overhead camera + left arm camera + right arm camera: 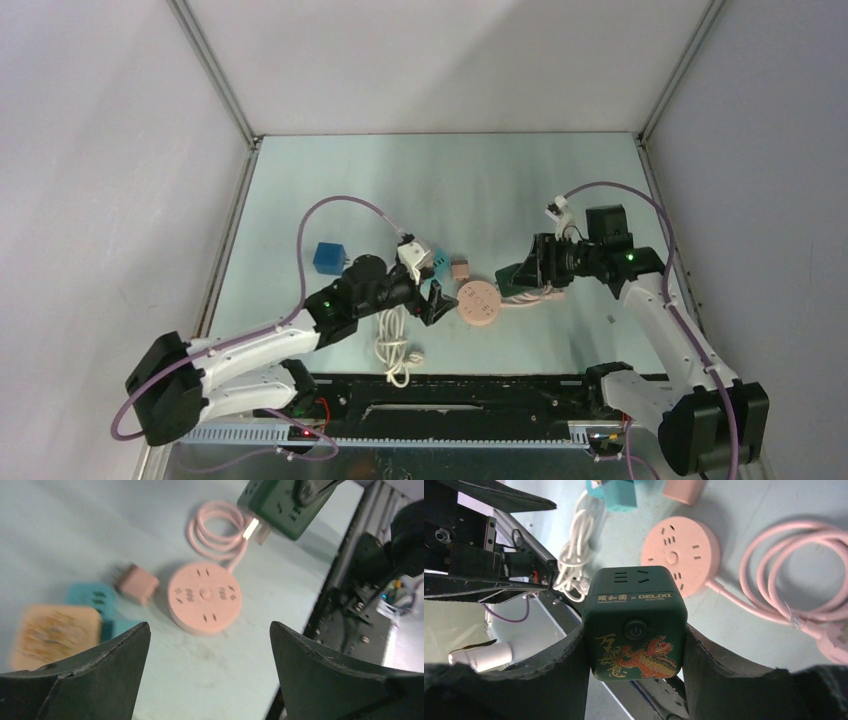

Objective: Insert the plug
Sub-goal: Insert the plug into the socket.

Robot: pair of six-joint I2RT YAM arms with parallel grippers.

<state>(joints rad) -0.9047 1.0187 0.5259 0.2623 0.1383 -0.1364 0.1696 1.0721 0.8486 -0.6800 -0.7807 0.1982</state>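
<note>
Clamping the green cube plug in the right gripper, lifted just right of the pink round socket; holding the left gripper wide and empty just left of it. Probably needing: squaring prongs over matching slots, lowering straight, bracing the socket.

A pale mint-green, matte desk forms the base of a booth closed in by three plain off-white panel walls: a back wall, a left wall and a right wall; thin brushed-aluminium struts climb the two rear corners, one left and one right, and a similar metal strip follows the desk's left edge. The light is soft and even, the side walls greyer than the back, with only faint shadows on the desk; along the near edge lies a flat black rail, and in front of it a slotted light-grey duct.
</note>
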